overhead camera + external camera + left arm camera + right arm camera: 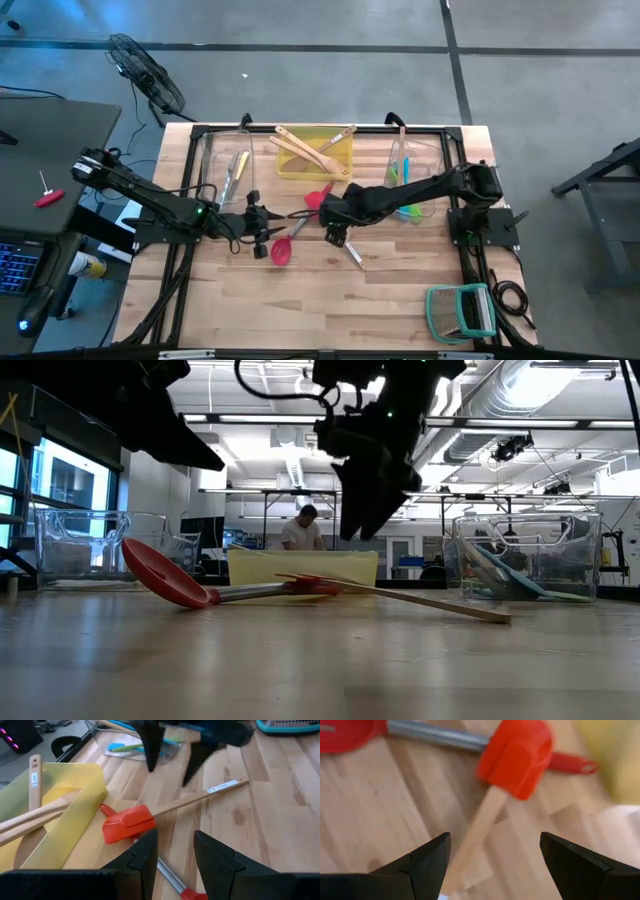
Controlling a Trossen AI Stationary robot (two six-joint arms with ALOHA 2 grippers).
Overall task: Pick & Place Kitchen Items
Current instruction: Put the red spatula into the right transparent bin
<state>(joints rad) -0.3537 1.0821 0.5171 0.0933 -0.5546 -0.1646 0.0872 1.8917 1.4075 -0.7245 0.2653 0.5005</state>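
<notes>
Directly beneath the right gripper point(492, 860), whose fingers stand wide open and empty, lies the red spatula point(517, 757) with its wooden handle off centre, close to the left-hand finger in the wrist view; centring over the handle before descending seems the sound approach. Beside it, the left gripper point(172, 855) hovers partly open, holding nothing. Farther off, the handle's white label point(222, 786) is unreadable.
</notes>
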